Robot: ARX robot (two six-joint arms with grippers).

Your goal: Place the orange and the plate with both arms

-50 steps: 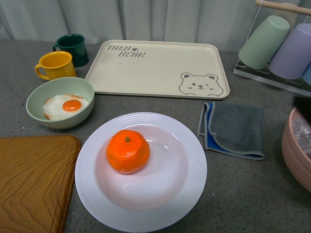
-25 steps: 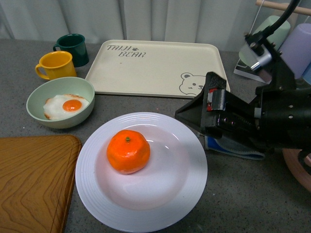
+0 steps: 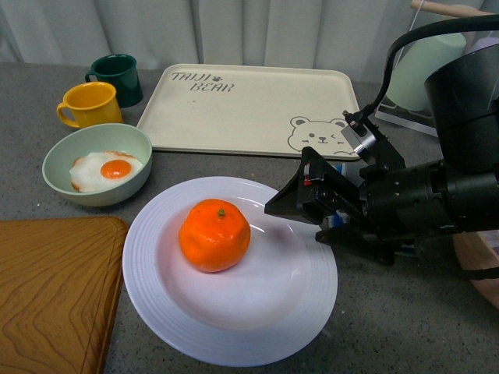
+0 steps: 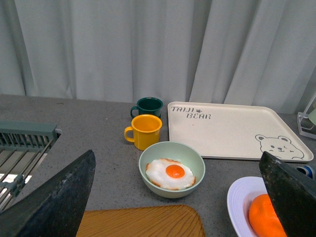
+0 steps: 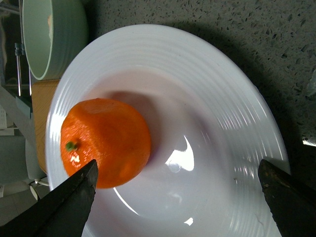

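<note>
The orange (image 3: 214, 234) lies left of centre in the white ribbed plate (image 3: 257, 315), its green stem dot turned up and back. My right gripper (image 3: 300, 214) is open at the plate's right rim, jaws spread over the plate's bowl and pointing at the orange without touching it. The right wrist view shows the orange (image 5: 106, 143) on the plate (image 5: 222, 98) ahead of the open gripper (image 5: 177, 165). My left gripper (image 4: 176, 155) is open and holds nothing. Its view catches the plate's edge (image 4: 239, 197) and part of the orange (image 4: 264, 217). The left arm is absent from the front view.
A pale green bowl (image 3: 96, 164) with a fried egg sits left of the plate. Behind it are a yellow mug (image 3: 88, 104) and a dark green mug (image 3: 117, 78). The bear tray (image 3: 249, 109) lies at the back and a wooden board (image 3: 51, 292) at front left. A cup rack (image 3: 413, 70) stands back right.
My right arm has come in from the right and reached the plate's right rim. The orange has shifted slightly right and back, its stem dot turning.
</note>
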